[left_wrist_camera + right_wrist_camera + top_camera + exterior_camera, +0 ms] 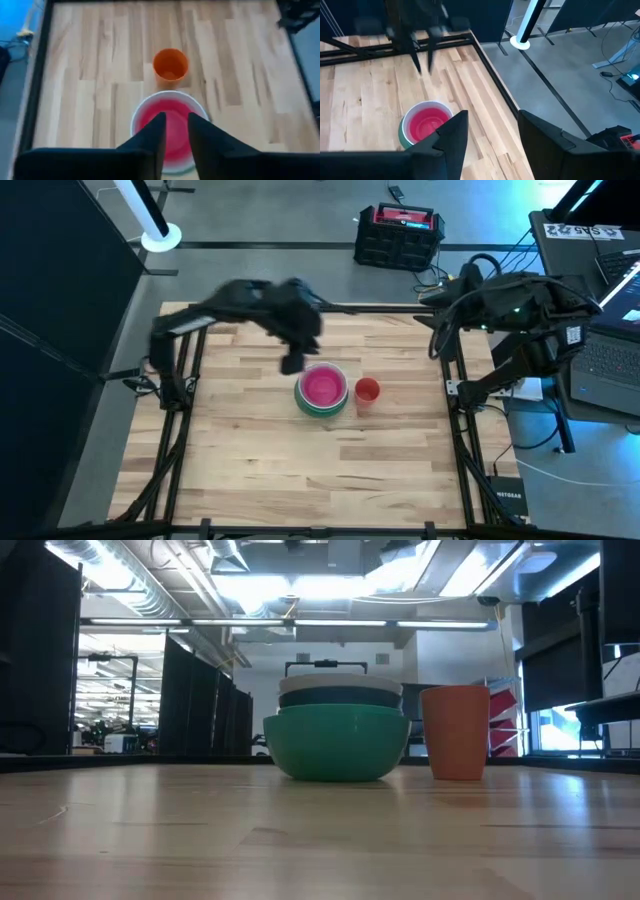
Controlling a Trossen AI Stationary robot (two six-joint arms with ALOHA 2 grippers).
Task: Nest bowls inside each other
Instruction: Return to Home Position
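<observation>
The bowls stand nested in one stack [322,390] at the table's middle. The pink bowl [172,106] lies innermost on top, inside a white rim [422,105]. In the low view, a dark bowl [338,697] shows under the white one, and the outermost green bowl [337,745] rests by its base on the table. My left gripper [292,365] hovers above the stack's far-left side, nearly closed and with nothing in it; its fingers [152,135] point slanting down. My right gripper [490,115] waits open, high over the table's far right corner.
A small orange cup [367,390] stands upright right of the stack, close beside it [456,732]. Black frame rails [455,380] run along the table's edges. Bare wood [300,470] stretches toward the near edge.
</observation>
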